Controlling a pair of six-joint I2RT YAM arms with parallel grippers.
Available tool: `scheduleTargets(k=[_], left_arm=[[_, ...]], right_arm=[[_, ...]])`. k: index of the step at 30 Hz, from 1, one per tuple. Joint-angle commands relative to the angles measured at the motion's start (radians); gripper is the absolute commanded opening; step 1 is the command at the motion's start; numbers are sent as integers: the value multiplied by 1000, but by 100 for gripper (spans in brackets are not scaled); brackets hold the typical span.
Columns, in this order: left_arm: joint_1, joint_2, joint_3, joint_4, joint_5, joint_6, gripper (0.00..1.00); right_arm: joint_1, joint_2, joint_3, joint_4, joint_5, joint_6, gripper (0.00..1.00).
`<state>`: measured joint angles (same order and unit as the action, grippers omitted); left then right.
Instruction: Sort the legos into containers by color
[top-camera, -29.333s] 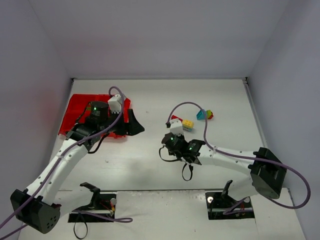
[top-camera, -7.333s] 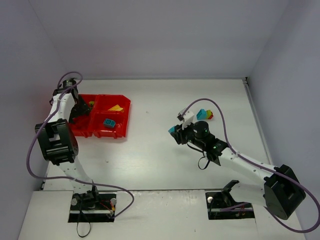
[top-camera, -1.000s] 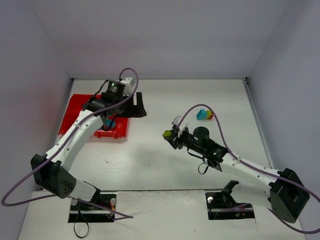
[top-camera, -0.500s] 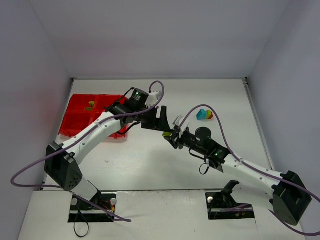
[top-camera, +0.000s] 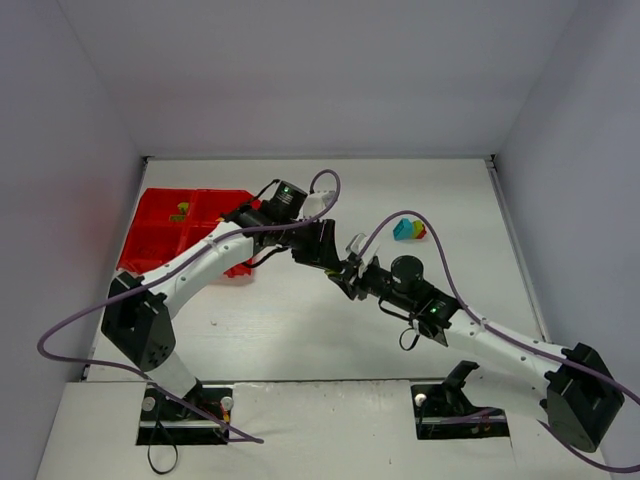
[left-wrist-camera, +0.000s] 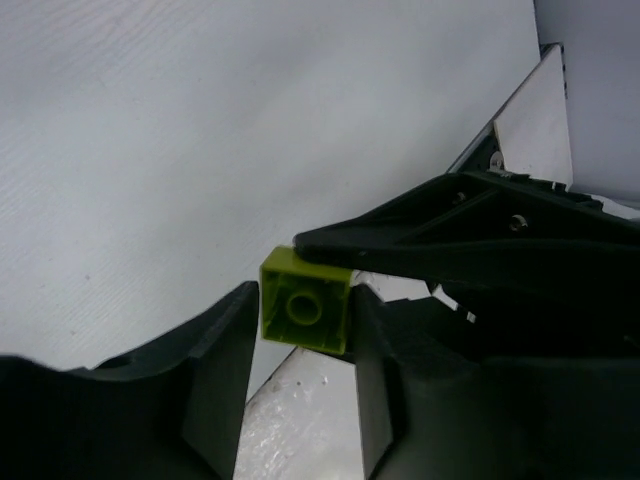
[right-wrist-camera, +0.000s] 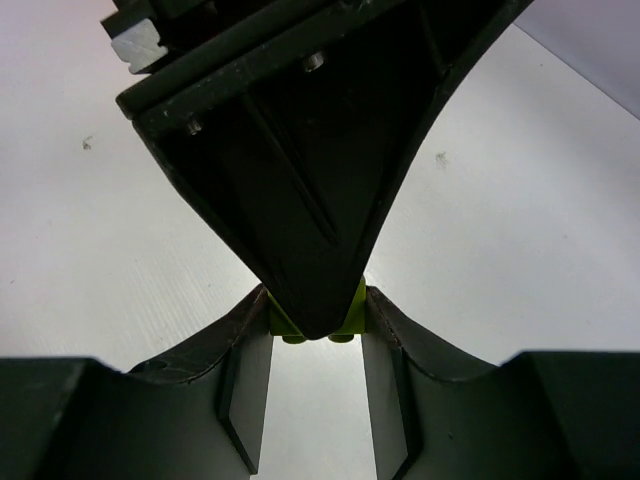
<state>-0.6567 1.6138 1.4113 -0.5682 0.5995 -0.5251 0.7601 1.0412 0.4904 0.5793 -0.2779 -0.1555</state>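
Lime lego (left-wrist-camera: 304, 303) smooth plastic; tray (top-camera: 150, 236) glossy red; table (left-wrist-camera: 150, 150) matt.

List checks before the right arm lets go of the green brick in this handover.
1. Right gripper shut on lime brick: ok.
2. Left gripper jaws stand either side of the brick: ok.
3. Left jaws fully clamped: cannot tell.
4. Red tray in view, with a green piece in a far compartment: ok.
5. Loose bricks at far right lie apart from both arms: ok.
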Motion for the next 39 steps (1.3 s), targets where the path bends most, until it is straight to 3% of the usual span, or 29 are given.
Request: scheduleTargets(k=[1, 2, 4, 5, 6, 8, 11, 12, 14, 15, 17, 19, 24, 30, 39], left_arm=[[-9, -17, 28, 47, 28, 23, 32], [-9, -17, 29, 53, 31, 22, 18], [-9, -20, 29, 60, 39, 20, 15], [-9, -20, 31, 62, 40, 20, 5], [-9, -20, 32, 62, 42, 20, 3], [-9, -26, 38, 56, 23, 27, 0], [-6, -31, 46, 41, -13, 45, 0], [-4, -31, 55, 24, -27, 60, 0], [11, -31, 64, 1, -82, 77, 0], [18, -32, 70, -22, -102, 94, 0], [61, -38, 77, -56, -165, 106, 0], [121, -55, 81, -76, -217, 128, 0], [271, -86, 116, -128, -501, 154, 0], [456, -98, 121, -70, -733, 165, 0], [650, -36, 156, -4, -759, 188, 0]], right_arm=[[-1, -27, 10, 91, -7, -6, 1], [1, -24, 10, 93, -9, -4, 1], [1, -26, 8, 93, -6, -4, 1], [-1, -24, 10, 93, -4, -4, 2], [-1, -26, 10, 93, 0, -3, 6], [1, -20, 13, 88, 6, 1, 20], [-1, -13, 16, 83, 32, 8, 52], [-1, -10, 19, 77, 40, 13, 69], [-2, -3, 23, 74, 68, 22, 82], [-1, 0, 25, 70, 75, 30, 92], [-4, 6, 31, 60, 95, 37, 100], [-5, 11, 33, 57, 133, 50, 100], [-11, 36, 51, 30, 197, 79, 100], [-16, 45, 60, 13, 220, 102, 100], [-25, 42, 62, 7, 227, 123, 100]])
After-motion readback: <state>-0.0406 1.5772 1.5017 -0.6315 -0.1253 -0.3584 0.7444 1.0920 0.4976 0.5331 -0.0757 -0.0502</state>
